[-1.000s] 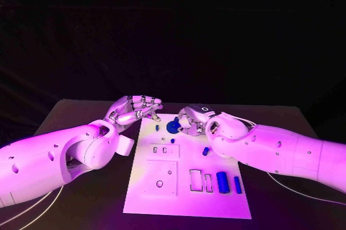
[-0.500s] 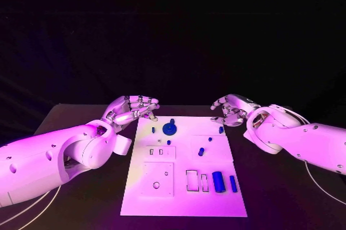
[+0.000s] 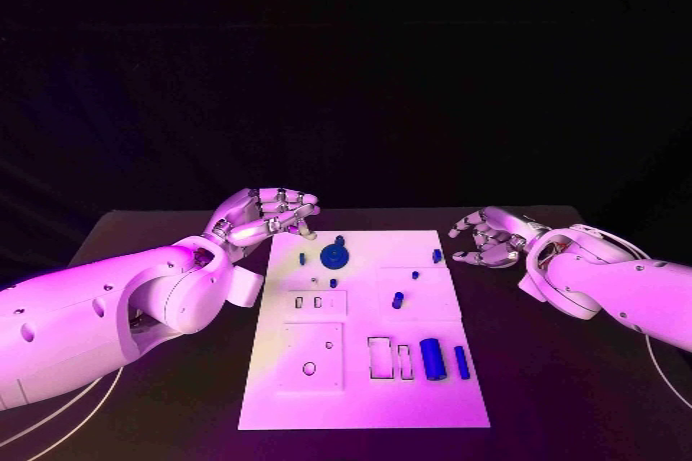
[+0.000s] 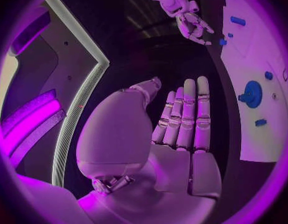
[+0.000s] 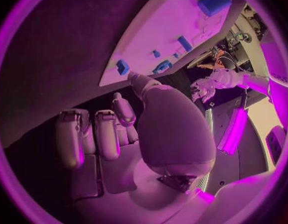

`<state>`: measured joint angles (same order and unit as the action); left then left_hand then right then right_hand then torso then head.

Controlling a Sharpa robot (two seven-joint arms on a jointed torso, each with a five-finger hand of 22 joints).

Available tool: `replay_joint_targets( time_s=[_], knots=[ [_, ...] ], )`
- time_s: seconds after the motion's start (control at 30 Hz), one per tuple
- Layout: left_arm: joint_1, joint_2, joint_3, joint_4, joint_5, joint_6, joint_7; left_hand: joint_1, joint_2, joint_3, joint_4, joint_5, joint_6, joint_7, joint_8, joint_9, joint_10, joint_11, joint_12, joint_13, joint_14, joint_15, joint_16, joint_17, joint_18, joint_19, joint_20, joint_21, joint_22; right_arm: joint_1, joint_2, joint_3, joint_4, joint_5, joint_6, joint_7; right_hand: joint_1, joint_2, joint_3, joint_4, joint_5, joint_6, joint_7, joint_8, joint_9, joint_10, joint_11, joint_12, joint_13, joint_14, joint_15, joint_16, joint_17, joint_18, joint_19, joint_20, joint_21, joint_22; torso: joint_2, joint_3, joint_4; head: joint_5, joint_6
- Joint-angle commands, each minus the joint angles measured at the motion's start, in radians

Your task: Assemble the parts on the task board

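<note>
Black table [image 3: 159, 231] carries the white task board [image 3: 361, 401], blue parts [image 3: 430, 361] lying on it.
Both hands flank its far end, off the board: left hand [image 3: 268, 217] and right hand [image 3: 490, 238], fingers loosely curled, holding nothing.

Magenta light floods the table against a black backdrop; wrist views bend straight edges.

left hand [image 3: 268, 217] raised, fingers curled in, nothing held, right hand [image 3: 490, 237] low at right, fingers loosely bent and apart, empty, both arms angled inward
</note>
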<state>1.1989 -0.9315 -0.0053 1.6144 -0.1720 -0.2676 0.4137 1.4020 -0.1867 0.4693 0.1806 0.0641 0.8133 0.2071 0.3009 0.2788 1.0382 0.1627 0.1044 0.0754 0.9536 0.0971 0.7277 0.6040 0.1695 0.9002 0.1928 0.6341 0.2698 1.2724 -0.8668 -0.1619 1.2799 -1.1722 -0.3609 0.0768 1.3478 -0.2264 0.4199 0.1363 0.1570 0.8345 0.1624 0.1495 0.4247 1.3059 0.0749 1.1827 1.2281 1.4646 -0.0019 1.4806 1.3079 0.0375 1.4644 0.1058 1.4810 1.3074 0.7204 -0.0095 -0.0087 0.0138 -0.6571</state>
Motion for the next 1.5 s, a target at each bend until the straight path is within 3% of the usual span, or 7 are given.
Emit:
replay_joint_targets(
  time_s=[0.03, 0.33, 0.57, 0.9, 1.03, 1.5],
  knots=[
    [0.0, 0.002, 0.0, 0.0, 0.004, 0.021, 0.006, -0.004, 0.006, 0.003, -0.002, -0.006, -0.007, 0.014, -0.005, 0.001, -0.008, -0.001, -0.002, -0.001, -0.01, 0.0, 0.002, -0.002, 0.009, -0.006, -0.001, 0.003, 0.001, -0.009, 0.017, 0.0, -0.023, 0.009, 0.038, 0.039, 0.01, -0.002, 0.001, -0.007, 0.006, -0.001, 0.0, -0.004, 0.001, 0.003, -0.001, 0.004, 0.002, 0.072, 0.002, 0.006, 0.116, -0.011, 0.041, 0.002, 0.005, 0.188, 0.0, 0.0011, 0.0012, 0.001, -0.001],
    [-0.001, 0.003, 0.0, -0.003, 0.004, 0.023, 0.007, -0.004, 0.006, 0.003, -0.002, -0.006, -0.007, 0.014, -0.005, 0.001, -0.008, -0.001, -0.002, -0.001, -0.01, 0.0, 0.002, -0.002, 0.009, -0.006, -0.001, 0.003, 0.001, -0.03, 0.066, 0.0, -0.089, 0.019, 0.033, 0.02, 0.012, -0.004, 0.001, -0.009, 0.006, -0.001, 0.0, -0.005, 0.001, 0.004, -0.001, 0.006, 0.003, 0.072, 0.002, 0.005, 0.115, -0.01, 0.039, 0.002, 0.002, 0.186, 0.0, -0.0018, 0.0001, 0.004, -0.004],
    [-0.001, 0.003, 0.0, -0.003, 0.004, 0.024, 0.006, -0.004, 0.006, 0.003, -0.002, -0.006, -0.007, 0.014, -0.005, 0.001, -0.008, -0.001, -0.002, -0.001, -0.01, 0.0, 0.002, -0.002, 0.009, -0.006, -0.001, 0.003, 0.001, -0.042, 0.098, 0.0, -0.122, 0.032, 0.038, 0.011, 0.014, 0.0, 0.005, -0.01, 0.009, 0.001, 0.0, -0.005, 0.002, 0.008, 0.0, 0.011, 0.007, 0.072, 0.002, 0.005, 0.115, -0.01, 0.039, 0.002, 0.002, 0.186, 0.001, -0.0007, 0.0015, 0.005, -0.006],
    [-0.001, 0.004, 0.0, -0.004, 0.004, 0.025, 0.006, -0.004, 0.006, 0.003, -0.002, -0.006, -0.007, 0.014, -0.005, 0.001, -0.008, -0.001, -0.002, -0.001, -0.01, 0.0, 0.002, -0.002, 0.009, -0.006, -0.001, 0.003, 0.001, -0.046, 0.121, 0.0, -0.139, 0.037, 0.038, 0.002, 0.01, 0.015, 0.023, -0.009, 0.012, 0.02, 0.001, -0.001, 0.006, 0.017, -0.001, 0.021, 0.015, 0.072, 0.002, 0.005, 0.114, -0.01, 0.039, 0.002, 0.002, 0.187, 0.0, -0.0009, -0.0002, 0.009, -0.011],
    [-0.001, 0.004, 0.0, -0.005, 0.004, 0.024, 0.005, -0.004, 0.006, 0.003, -0.002, -0.006, -0.007, 0.014, -0.005, 0.001, -0.008, -0.001, -0.002, -0.001, -0.01, 0.0, 0.002, -0.002, 0.009, -0.006, -0.001, 0.003, 0.001, -0.046, 0.125, 0.0, -0.141, 0.039, 0.039, 0.002, 0.017, 0.026, 0.052, -0.02, -0.015, 0.044, -0.002, 0.002, 0.01, 0.024, -0.004, 0.028, 0.021, 0.072, 0.0, 0.006, 0.116, -0.01, 0.04, 0.0, 0.003, 0.189, 0.0, -0.0007, -0.0002, 0.008, -0.013],
    [-0.001, 0.003, 0.0, -0.008, 0.004, 0.023, 0.003, -0.003, 0.008, 0.004, -0.003, -0.006, -0.007, 0.014, -0.005, 0.002, -0.007, -0.001, -0.001, 0.0, -0.012, 0.0, 0.002, -0.003, 0.009, -0.009, 0.0, 0.004, 0.002, -0.046, 0.129, 0.0, -0.139, 0.039, 0.035, 0.006, 0.009, 0.031, 0.079, -0.031, -0.026, 0.084, -0.011, 0.013, 0.016, 0.036, -0.011, 0.041, 0.032, 0.073, -0.007, 0.006, 0.118, -0.011, 0.043, -0.005, 0.005, 0.192, 0.0, -0.0004, 0.0, 0.008, -0.016]
  ],
)
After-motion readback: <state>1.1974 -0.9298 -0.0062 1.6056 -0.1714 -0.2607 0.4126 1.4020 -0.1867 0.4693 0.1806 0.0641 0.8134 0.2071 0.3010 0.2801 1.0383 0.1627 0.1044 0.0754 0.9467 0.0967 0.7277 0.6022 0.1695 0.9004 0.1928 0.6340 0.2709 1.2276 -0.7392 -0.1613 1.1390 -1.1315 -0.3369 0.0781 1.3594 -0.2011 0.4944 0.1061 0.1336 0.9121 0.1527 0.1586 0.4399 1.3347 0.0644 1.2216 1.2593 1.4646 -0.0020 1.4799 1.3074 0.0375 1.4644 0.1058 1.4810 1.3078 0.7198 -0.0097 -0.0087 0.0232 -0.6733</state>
